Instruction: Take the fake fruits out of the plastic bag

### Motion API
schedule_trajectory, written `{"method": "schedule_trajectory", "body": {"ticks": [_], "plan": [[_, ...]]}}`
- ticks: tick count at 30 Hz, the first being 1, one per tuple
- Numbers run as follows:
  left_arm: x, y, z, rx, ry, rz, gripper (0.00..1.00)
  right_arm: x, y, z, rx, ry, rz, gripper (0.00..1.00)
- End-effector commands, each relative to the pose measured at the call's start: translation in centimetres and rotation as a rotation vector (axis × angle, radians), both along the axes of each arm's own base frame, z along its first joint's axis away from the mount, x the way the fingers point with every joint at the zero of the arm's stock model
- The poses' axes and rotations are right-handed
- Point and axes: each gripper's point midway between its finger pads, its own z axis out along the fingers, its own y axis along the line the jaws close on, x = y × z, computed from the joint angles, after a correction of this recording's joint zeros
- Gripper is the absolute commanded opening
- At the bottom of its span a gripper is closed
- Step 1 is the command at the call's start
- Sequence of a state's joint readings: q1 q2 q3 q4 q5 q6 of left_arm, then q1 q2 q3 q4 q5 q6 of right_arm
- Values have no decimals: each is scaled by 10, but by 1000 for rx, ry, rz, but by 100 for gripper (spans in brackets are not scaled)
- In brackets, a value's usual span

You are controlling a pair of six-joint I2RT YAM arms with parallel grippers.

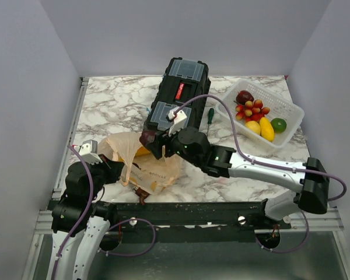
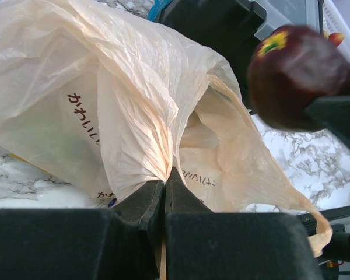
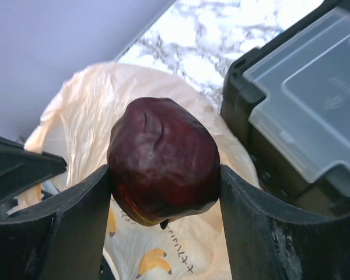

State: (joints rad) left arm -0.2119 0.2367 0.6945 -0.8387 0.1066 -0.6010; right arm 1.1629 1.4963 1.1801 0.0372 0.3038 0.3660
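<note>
**Right wrist view:** A dark purple fruit (image 3: 163,163) is clamped between the two fingers of the right gripper (image 3: 163,178), which press on its left and right flanks. Only wrinkled skin is shown, with a small nub at the palm end. The plastic bag (image 3: 87,111), printed with bananas, is seen below and behind. The black toolbox (image 3: 303,87) lies just to the right.

**Left wrist view:** A yellow-green patch is shown on the fruit's end facing away from the right wrist. The long axis is therefore taken to run along the fingers, patch end outward. The left gripper (image 2: 164,189) is closed tight, with a pleat of bag film pinched between its jaws. The bag's mouth gapes to the right, toward the fruit.

**Top view:** The fruit is held over the bag's far edge, beside the toolbox's near end. Contact with the bag cannot be judged. The bag is spread crosswise on the marble table (image 1: 116,105). A yellow-orange fruit (image 1: 143,151) is glimpsed at the bag. A grape cluster (image 1: 252,109) and other fruits are seen in the white basket (image 1: 291,114), well apart to the right.
</note>
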Motion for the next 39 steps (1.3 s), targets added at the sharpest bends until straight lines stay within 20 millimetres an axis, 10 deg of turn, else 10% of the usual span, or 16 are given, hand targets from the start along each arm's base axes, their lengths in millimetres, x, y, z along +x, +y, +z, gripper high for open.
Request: {"method": "schedule_trajectory", "body": {"ticks": [1,10,22,39], "plan": [[-1,-9,2,7,-21,-65,0,18,-31,43,68,-125,-135,1],[-5,-15,5,12,-47,-120,0,59,-131,55,16,-209,-451,1],[-3,-14,3,2,-30,-104,0,163,-298,25,3,-12,-841,1],[-1,-7,1,2,-21,-49,0,255,-359,-100,-193,446,-939,5]]}}
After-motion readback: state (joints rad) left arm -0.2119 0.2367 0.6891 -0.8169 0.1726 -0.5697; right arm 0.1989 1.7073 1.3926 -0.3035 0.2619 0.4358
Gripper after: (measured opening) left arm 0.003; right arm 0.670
